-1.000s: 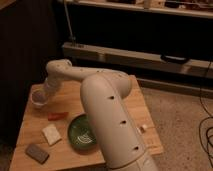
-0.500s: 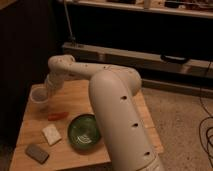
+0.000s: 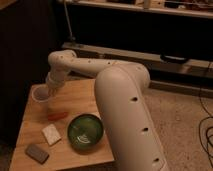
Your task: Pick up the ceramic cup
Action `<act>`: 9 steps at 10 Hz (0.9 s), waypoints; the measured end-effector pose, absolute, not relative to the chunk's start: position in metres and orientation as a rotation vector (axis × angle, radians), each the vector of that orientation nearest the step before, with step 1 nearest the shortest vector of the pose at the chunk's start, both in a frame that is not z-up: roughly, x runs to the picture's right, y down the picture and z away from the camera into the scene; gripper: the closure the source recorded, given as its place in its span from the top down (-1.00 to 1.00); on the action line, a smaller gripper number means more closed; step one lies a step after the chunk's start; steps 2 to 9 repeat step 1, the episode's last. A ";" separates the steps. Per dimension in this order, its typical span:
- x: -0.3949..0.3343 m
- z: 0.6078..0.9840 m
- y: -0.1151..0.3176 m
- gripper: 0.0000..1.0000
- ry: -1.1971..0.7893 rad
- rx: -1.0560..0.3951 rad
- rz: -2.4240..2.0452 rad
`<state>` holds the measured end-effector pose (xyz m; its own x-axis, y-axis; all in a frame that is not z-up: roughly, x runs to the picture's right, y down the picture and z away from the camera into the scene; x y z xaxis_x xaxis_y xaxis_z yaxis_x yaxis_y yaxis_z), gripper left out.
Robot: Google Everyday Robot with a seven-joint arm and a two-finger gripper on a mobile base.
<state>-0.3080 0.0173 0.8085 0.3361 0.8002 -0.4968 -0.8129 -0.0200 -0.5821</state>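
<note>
Nearest the camera, the robot's thick white arm rises from the bottom right and covers the right part of the wooden table. At the table's near left corner lies a flat grey block, slightly askew to the edges. Just beyond it, further in from the left edge, sits a pale square sponge, apart from the block. To the right of the sponge, close to the near edge and about mid-width, stands the round green bowl; its right rim comes up beside the arm.

Behind the sponge and bowl, a small reddish strip lies flat toward the left half of the table, close to the bowl.

Further back, near the far left corner, is the ceramic cup, pale and whitish, with its wide rim up. The arm bends over the far edge of the table and comes down to this spot, so the gripper sits right at the cup's right side, touching or nearly touching it. The fingers are nearly closed, but whether the cup rests on the wood or is raised off it cannot be told.

Beyond the table, a dark low shelf runs along the back wall above a speckled floor.
</note>
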 end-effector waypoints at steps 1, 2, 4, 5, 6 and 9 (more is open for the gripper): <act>-0.311 0.808 0.019 -0.76 0.016 -0.942 1.278; -0.311 0.808 0.019 -0.76 0.016 -0.942 1.278; -0.311 0.808 0.019 -0.76 0.016 -0.942 1.278; -0.311 0.808 0.019 -0.76 0.016 -0.942 1.278; -0.311 0.808 0.019 -0.76 0.016 -0.942 1.278; -0.311 0.808 0.019 -0.76 0.016 -0.942 1.278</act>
